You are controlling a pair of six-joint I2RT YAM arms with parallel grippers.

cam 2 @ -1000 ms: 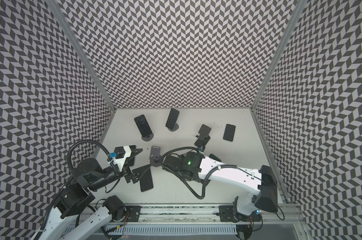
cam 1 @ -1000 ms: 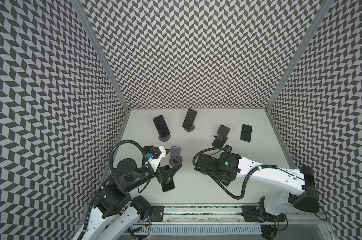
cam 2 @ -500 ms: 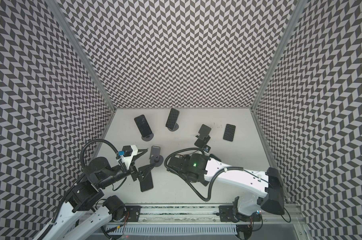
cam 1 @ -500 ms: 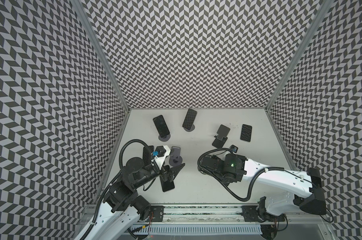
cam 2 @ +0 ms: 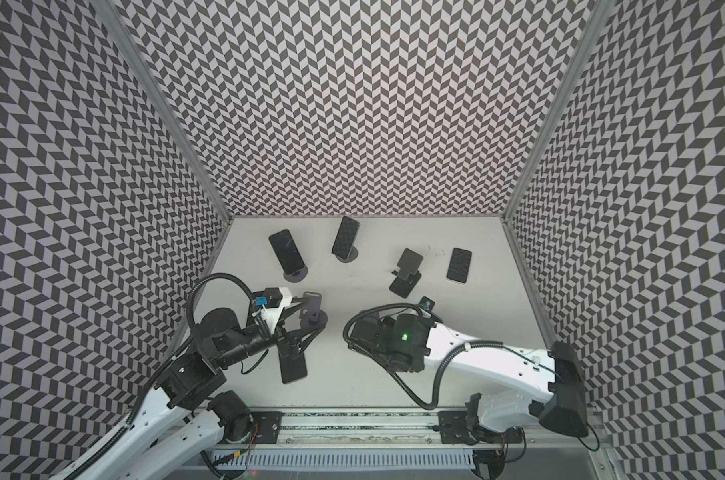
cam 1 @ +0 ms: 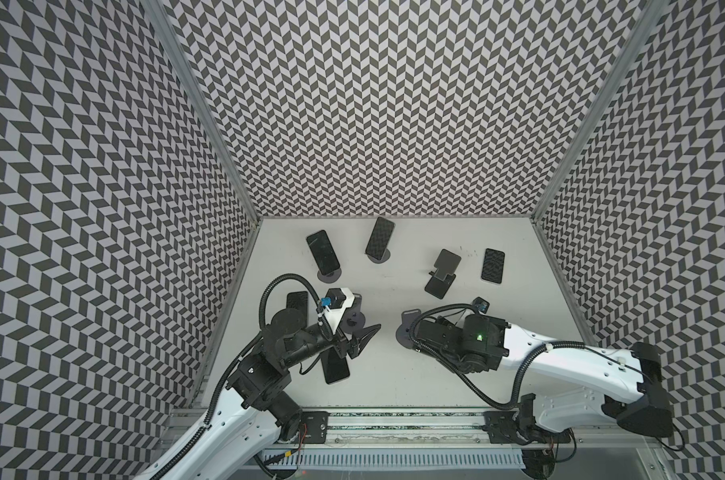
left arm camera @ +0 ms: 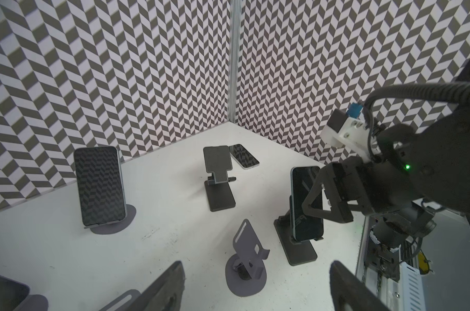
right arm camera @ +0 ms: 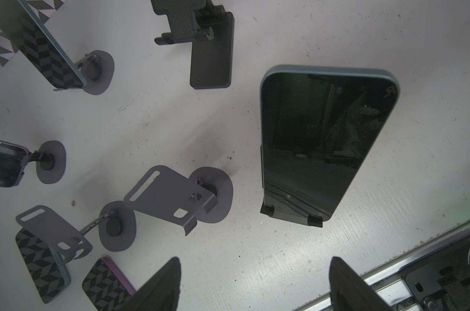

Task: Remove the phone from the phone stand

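**Item 1, phone (right arm camera: 322,134).** Dark-screened, it is being carried upright on the black stand (left arm camera: 301,253), and its lower edge is being caught by the stand's two clips. In both top views it is being hidden beneath the right arm, at lower right of centre of the frame.

**Item 2, right gripper (right arm camera: 255,259).** It is being pointed at the phone's screen. Its jaws are being held apart, and nothing is being grasped between them. In the left wrist view the gripper and phone overlap, so contact cannot be told.

**Item 3, left gripper (left arm camera: 256,266).** Its jaws are being held apart and empty over the table (cam 1: 394,386), at lower left of centre in the top views, near an empty grey stand (cam 2: 313,305).

**Item 4, other stock.**
- A patterned phone (cam 1: 379,243) and a dark phone (cam 1: 322,254) are being carried on round stands at upper centre.
- A folding stand (cam 1: 441,276) is being shown empty.
- A flat phone (cam 1: 492,266) is being displayed at upper right.
- A second flat phone (cam 1: 335,368) is being displayed at lower left.

**Status.** Removal of Item 1 is judged not yet begun, and only the lining-up appears to be in hand. Three steps are judged to be left:
- closing on the phone's edges
- lifting it clear of the clips
- laying it on the table
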